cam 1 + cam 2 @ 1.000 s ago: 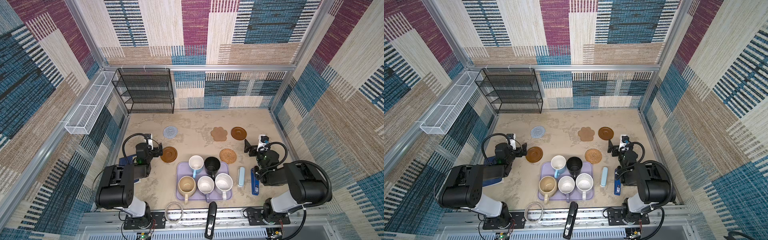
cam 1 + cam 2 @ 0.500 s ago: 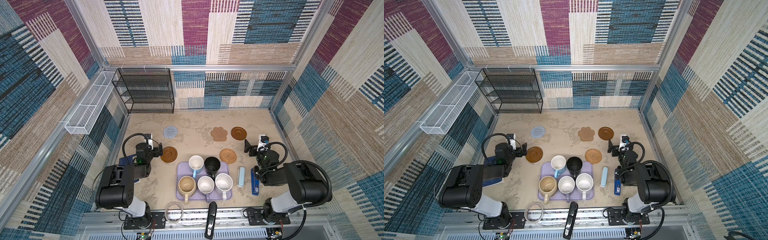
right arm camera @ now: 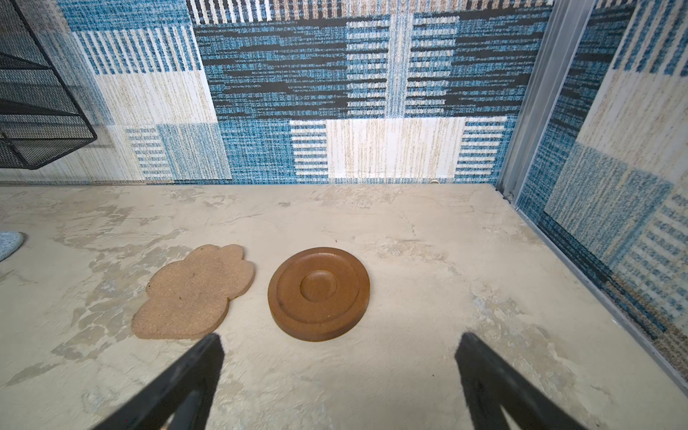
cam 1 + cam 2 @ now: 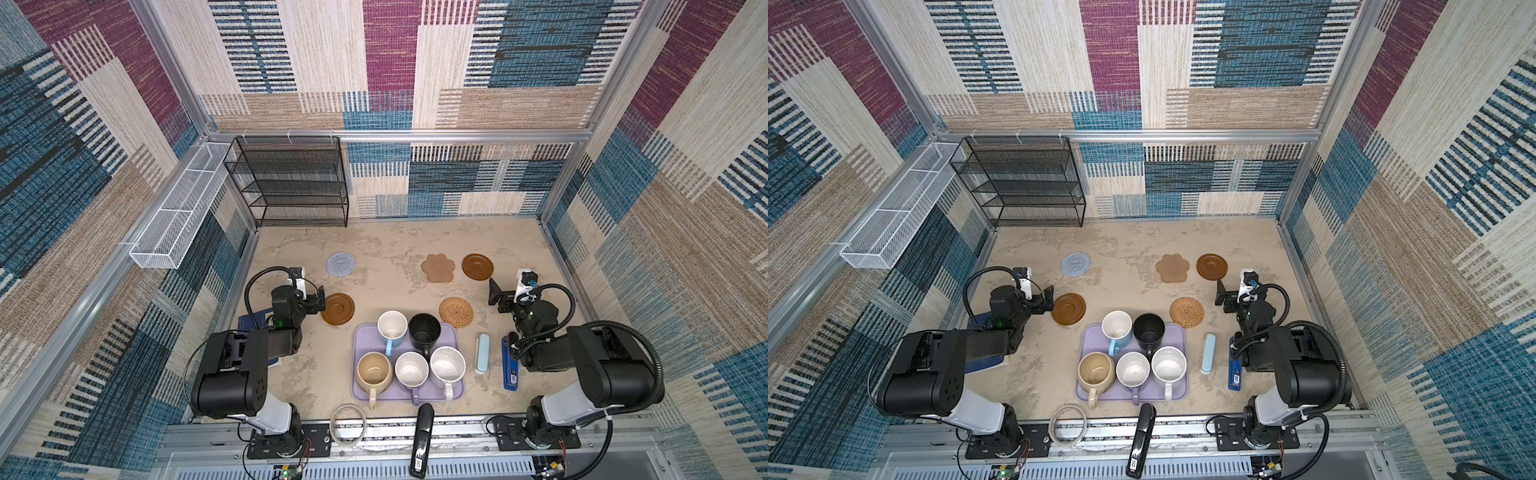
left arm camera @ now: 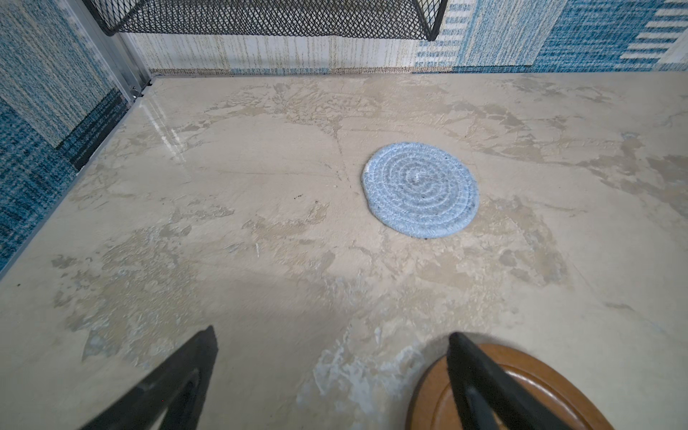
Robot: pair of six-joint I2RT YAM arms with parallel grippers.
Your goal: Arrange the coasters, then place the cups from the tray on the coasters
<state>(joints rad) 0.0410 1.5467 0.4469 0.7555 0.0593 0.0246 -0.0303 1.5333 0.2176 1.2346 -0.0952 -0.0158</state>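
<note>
Tabletop [image 4: 395,241] bore the lavender tray [image 4: 360,338] near centre, all five cups [image 4: 411,368] standing on it; five coasters [image 4: 456,311] lay scattered farther back; left hand [image 4: 319,300] and right hand [image 4: 496,299] gaped open, empty.

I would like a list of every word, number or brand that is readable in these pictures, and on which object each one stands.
No text is legible in any view.
White label on the dark blue bar: too small to read.
White label on the black stapler: too small to read.
Nothing else shows any writing.
</note>
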